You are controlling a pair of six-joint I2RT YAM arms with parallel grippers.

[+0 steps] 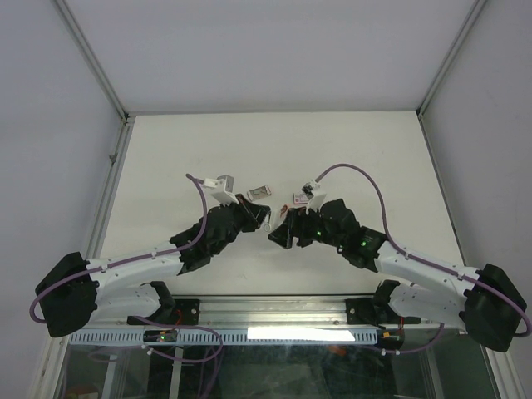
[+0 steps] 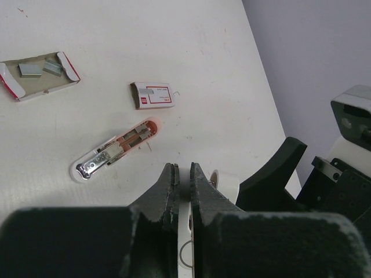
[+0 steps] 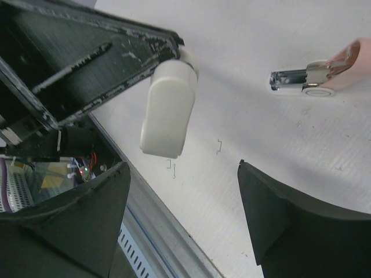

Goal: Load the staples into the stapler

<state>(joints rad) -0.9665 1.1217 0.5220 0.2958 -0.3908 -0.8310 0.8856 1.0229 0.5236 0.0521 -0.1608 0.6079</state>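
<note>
Pink-and-white mini stapler [image 2: 113, 152]: lying opened at nine o'clock from my left gripper [image 2: 184, 169], which is pinching a white rounded plastic piece [image 3: 168, 110]. Red-and-white tray of silvery staples [image 2: 37, 75]: lying farther out, ten o'clock. Right gripper [image 3: 182, 167]: gaping, empty. I'm judging a staple strip needs fetching next.

A white table [image 1: 274, 141] is enclosed by grey walls [image 1: 274, 50]; a metal rail [image 1: 274, 312] and a slotted duct [image 1: 108, 337] are fixed along the table's near edge.
</note>
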